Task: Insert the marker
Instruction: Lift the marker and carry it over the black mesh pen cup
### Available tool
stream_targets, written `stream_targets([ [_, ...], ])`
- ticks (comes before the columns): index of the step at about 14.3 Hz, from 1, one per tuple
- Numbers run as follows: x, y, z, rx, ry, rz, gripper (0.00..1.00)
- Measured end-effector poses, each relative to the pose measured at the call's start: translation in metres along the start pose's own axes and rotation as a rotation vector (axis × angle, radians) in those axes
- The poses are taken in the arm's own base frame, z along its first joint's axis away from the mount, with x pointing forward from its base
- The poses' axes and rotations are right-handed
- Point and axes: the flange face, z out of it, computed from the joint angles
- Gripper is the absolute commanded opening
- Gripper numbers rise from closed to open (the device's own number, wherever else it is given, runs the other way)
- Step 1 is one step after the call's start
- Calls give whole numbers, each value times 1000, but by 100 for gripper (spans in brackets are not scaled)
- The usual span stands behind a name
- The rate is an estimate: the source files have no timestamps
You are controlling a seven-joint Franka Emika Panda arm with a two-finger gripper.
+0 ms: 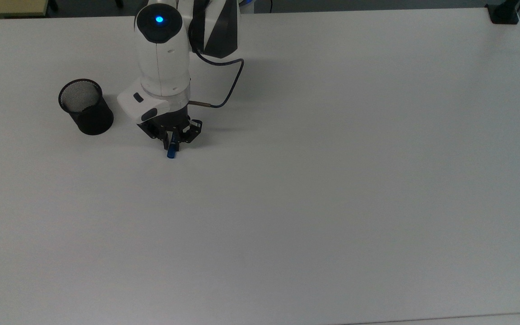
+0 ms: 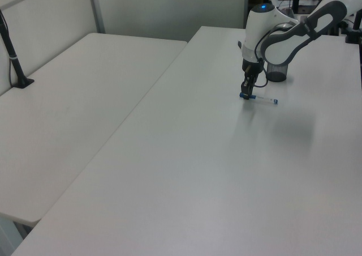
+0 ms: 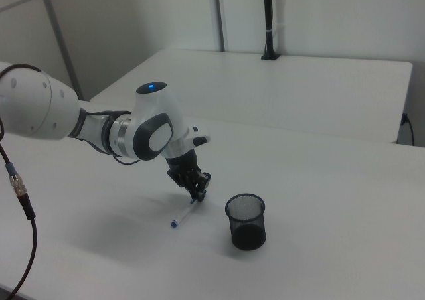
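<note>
The marker is slim, with a white barrel, a blue cap and a small blue tip at the other end. It lies flat on the white table. In the left view it runs left to right, cap to the left view's left. In the right view the blue tip end points toward the camera; the cap end seems pinched from above.

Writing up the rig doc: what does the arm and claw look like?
The arm is glossy white with rounded shells and dark grey joint sections. A blue light glows on top of the wrist. A thin dark cable loops beside the wrist. The claw is black, with two slim fingers.
</note>
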Motion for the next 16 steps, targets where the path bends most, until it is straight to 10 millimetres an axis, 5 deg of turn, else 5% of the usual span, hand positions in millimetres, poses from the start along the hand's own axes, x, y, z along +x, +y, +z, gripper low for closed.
stream_targets([
  [3,7,0,-9,-1,22,1,8],
  [8,25,31,-87,-4,161,54,8],
  [12,4,111,-192,-29,320,93,8],
  [16,-40,169,-211,0,352,-16,8],
])
